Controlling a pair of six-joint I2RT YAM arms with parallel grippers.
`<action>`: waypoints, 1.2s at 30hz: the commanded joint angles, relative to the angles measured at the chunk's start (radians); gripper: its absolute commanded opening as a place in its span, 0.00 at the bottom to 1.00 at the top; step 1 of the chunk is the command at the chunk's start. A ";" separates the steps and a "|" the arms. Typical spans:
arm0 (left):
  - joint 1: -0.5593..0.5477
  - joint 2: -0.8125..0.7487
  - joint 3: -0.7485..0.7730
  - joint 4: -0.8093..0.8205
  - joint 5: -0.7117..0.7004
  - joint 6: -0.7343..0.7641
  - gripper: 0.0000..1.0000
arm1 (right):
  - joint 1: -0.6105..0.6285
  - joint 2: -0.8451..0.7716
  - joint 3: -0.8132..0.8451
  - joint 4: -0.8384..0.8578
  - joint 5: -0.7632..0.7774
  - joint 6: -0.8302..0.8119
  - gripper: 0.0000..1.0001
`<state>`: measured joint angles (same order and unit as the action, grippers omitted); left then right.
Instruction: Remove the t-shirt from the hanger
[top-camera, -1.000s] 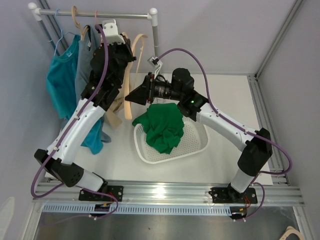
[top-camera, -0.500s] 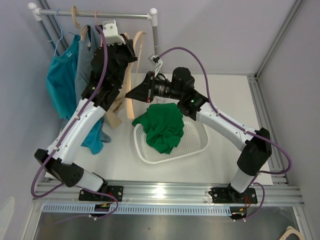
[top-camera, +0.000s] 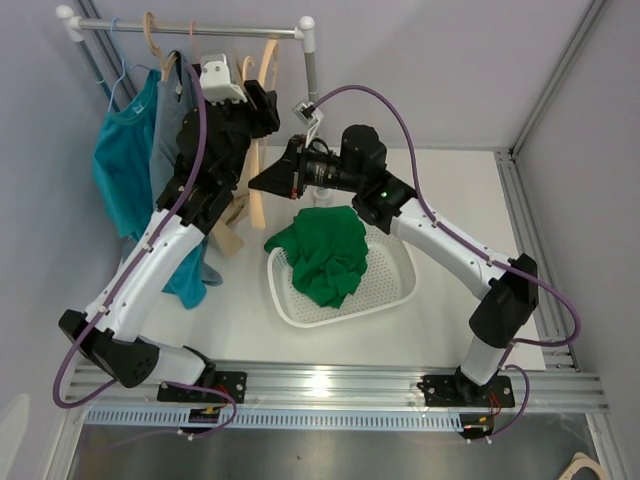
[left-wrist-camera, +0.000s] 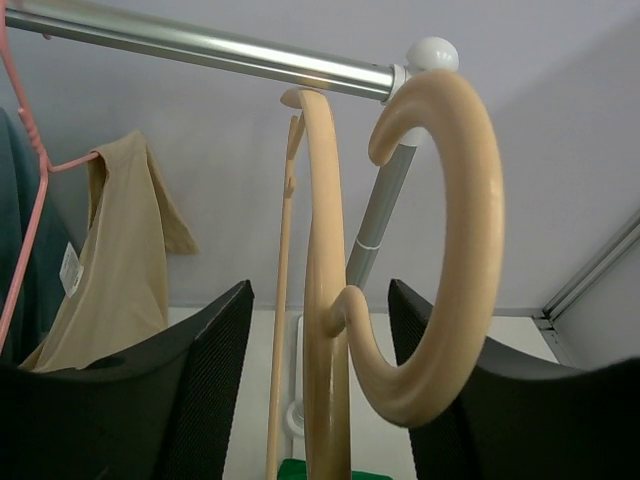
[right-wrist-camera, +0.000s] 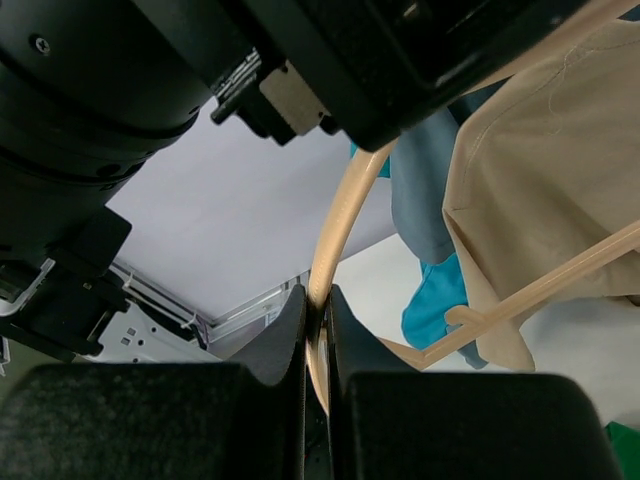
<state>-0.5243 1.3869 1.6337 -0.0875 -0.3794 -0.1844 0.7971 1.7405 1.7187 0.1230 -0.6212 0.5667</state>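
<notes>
Two hands tend a bare wooden hanger (left-wrist-camera: 460, 200); the green t-shirt (top-camera: 322, 255) lies in the basket (top-camera: 400, 285).
Left hand (left-wrist-camera: 318, 290) is released, fingers spread around the hook near the rail (left-wrist-camera: 200, 45). Right hand (right-wrist-camera: 318, 295) pinches the hanger's thin arm. If the hook is unseated, it could swing or drop.

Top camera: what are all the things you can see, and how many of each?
rail: one, silver with white ends, back left.
teal top: one, teal, hanging leftmost.
grey-blue top: one, grey-blue, hanging beside it.
beige top: one, beige, hanging further right.
wooden hanger: two, pale, one at rail's right end, one holding the grey-blue top.
green t-shirt: one, green, in the basket.
basket: one, white, centre.
left gripper: one, black, open around a wooden hanger.
right gripper: one, black, shut on a wooden hanger.
</notes>
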 joint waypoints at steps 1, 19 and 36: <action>0.001 -0.031 -0.018 0.008 0.017 -0.017 0.59 | 0.004 -0.002 0.061 0.036 -0.011 -0.037 0.00; -0.008 -0.086 -0.143 0.019 0.047 -0.040 0.51 | -0.009 0.028 0.104 0.027 -0.003 -0.025 0.00; -0.011 0.042 0.044 -0.017 0.030 0.066 0.01 | -0.009 -0.082 -0.010 -0.031 0.129 -0.082 0.99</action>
<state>-0.5301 1.3808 1.5658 -0.1089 -0.3599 -0.1699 0.7876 1.7588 1.7329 0.1020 -0.5716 0.5297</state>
